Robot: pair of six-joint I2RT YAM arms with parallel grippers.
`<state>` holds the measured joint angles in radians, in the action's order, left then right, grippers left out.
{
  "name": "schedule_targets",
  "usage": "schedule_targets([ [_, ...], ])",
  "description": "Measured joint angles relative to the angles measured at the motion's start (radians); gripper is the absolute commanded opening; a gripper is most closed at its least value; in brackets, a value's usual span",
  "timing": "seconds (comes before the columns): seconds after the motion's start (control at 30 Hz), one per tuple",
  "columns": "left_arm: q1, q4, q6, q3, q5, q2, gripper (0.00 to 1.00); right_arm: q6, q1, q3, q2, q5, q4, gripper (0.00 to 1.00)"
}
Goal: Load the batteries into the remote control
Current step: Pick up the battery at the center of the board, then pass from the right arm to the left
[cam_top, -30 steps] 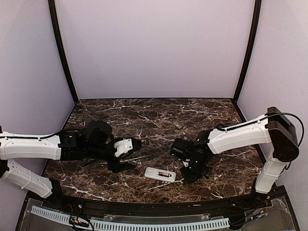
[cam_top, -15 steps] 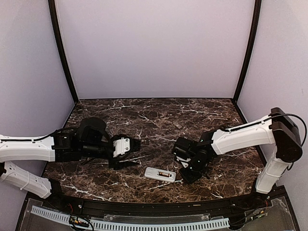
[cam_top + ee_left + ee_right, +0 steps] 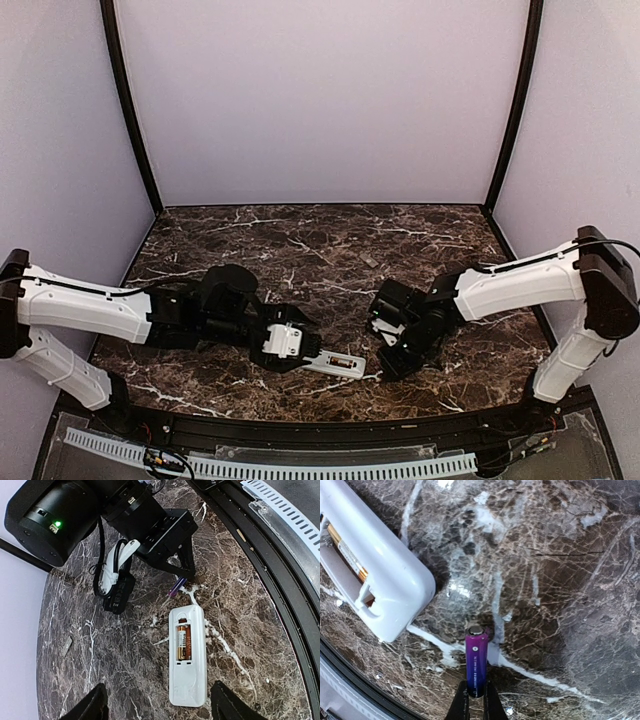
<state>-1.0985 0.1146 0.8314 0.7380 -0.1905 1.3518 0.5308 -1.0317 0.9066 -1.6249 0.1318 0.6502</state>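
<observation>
Remote [image 3: 187, 662]: it lies flat on the marble table [image 3: 300, 240], near the front edge, between the two arms. Its back side is up and the battery bay is uncovered.
First battery [image 3: 184, 642]: it lies inside the bay, on the left side of it in the left wrist view. It is pale in the middle with gold and orange ends. The slot beside it has no battery.
Second battery [image 3: 476, 662]: it looks purple and has a metal end. It is in the tips of the right claw, just beside the bay end of the remote and apart from it. Whether it touches the table, the pictures do not show.
Right claw [image 3: 475, 700]: it is closed tight on the second battery and holds it by the rear end. The free end points away from the wrist.
Left claw [image 3: 160, 703]: it is wide open and holds nothing. One finger [image 3: 95, 705] is at each side of the remote's other end, and neither touches it.
Grey piece [image 3: 65, 646]: small and flat, it lies on the table well apart from the remote, farther back.
</observation>
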Motion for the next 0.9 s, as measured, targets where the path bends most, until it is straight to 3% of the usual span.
schedule_targets([
  [0.27,-0.021,0.064,0.051,0.000,0.000,0.023,0.63,-0.018,0.010,0.011,0.058,0.013,0.026,0.00],
  [0.5,-0.119,0.214,0.236,-0.008,0.086,0.047,0.51,-0.070,0.011,0.111,0.131,0.113,0.081,0.00],
  [0.67,-0.150,0.278,0.363,-0.008,0.134,0.081,0.55,-0.105,0.004,0.224,0.184,0.217,0.084,0.00],
  [0.9,-0.150,0.331,0.439,-0.008,0.206,0.097,0.60,-0.126,-0.030,0.306,0.158,0.251,0.125,0.00],
])
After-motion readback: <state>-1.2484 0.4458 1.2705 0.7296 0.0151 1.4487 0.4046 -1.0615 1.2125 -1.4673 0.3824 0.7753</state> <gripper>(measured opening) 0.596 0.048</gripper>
